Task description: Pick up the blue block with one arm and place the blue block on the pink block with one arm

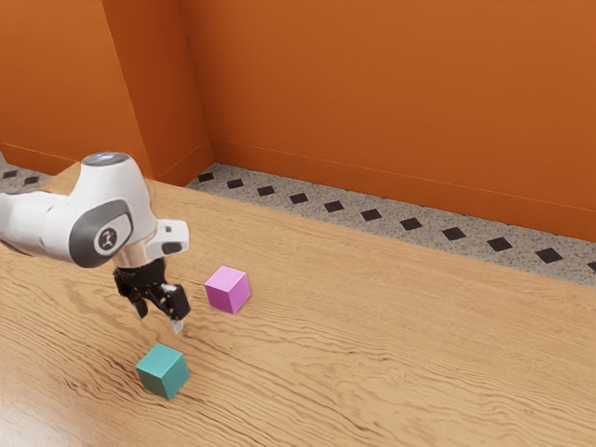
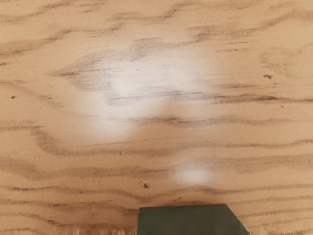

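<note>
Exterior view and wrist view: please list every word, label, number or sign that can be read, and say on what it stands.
There are no readable words or numbers in either view.
White sign on the arm's grey round joint cover: a small emblem, too small to read as letters.
Blue cube block, pink cube block, wooden table: plain, with no text.

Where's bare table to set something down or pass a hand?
Free: the wide stretch of table on the exterior view's right of the pink block, and the strip between that block and the tiled floor. Crowded: the end effector hangs just above the blue block, close beside the pink one.
</note>
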### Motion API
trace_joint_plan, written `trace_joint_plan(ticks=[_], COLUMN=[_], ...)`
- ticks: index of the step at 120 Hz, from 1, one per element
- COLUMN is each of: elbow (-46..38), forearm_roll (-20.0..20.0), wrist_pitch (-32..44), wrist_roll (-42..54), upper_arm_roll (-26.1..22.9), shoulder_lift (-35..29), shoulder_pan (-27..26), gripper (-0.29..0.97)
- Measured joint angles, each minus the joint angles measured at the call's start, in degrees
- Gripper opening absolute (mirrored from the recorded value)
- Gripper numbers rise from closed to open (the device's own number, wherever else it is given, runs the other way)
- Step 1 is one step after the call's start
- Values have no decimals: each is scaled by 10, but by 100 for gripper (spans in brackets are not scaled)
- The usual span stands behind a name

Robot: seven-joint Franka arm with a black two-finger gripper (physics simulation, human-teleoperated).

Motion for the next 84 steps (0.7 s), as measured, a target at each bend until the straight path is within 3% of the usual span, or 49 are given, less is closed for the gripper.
trace_joint_plan(ticks=[50,84], elbow=[-36,-77], forearm_roll=[4,4], wrist_pitch=[49,55], wrist_roll=[8,24], upper_arm_roll=[-1,-7], shoulder_lift=[29,-5], shoulder_pan=[4,-7], gripper=[63,62])
